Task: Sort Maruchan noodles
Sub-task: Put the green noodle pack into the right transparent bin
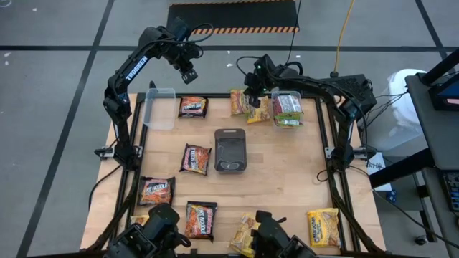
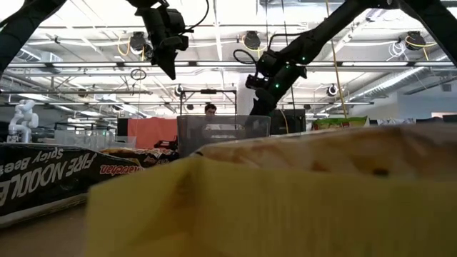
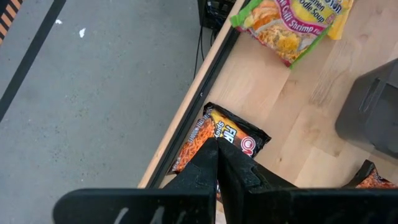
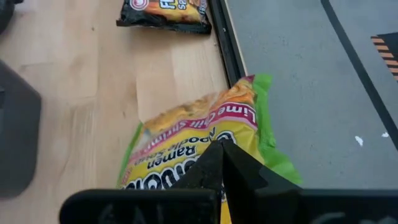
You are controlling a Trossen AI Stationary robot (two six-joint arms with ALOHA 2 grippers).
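Note:
Several Maruchan noodles packets lie spread over the wooden table (image 1: 287, 179). My right gripper (image 1: 252, 93) hovers shut and empty above a green-edged lime chili shrimp packet (image 4: 205, 134) at the far edge, beside a yellow packet (image 1: 258, 111). My left gripper (image 1: 188, 73) hangs shut and empty over the table's far edge, above a dark brown packet (image 3: 224, 137), which also shows from above (image 1: 192, 106). More dark packets (image 1: 195, 158) (image 1: 156, 190) (image 1: 201, 218) lie on the left half. Yellow packets (image 1: 324, 227) (image 1: 245, 233) lie near the front.
A clear tub (image 1: 159, 107) stands at the far left. Another clear tub (image 1: 287, 109) at the far right holds a packet. A dark grey tray (image 1: 230, 150) sits mid-table. A black frame (image 1: 331, 154) borders the table. A person shows far behind the table (image 2: 210, 111).

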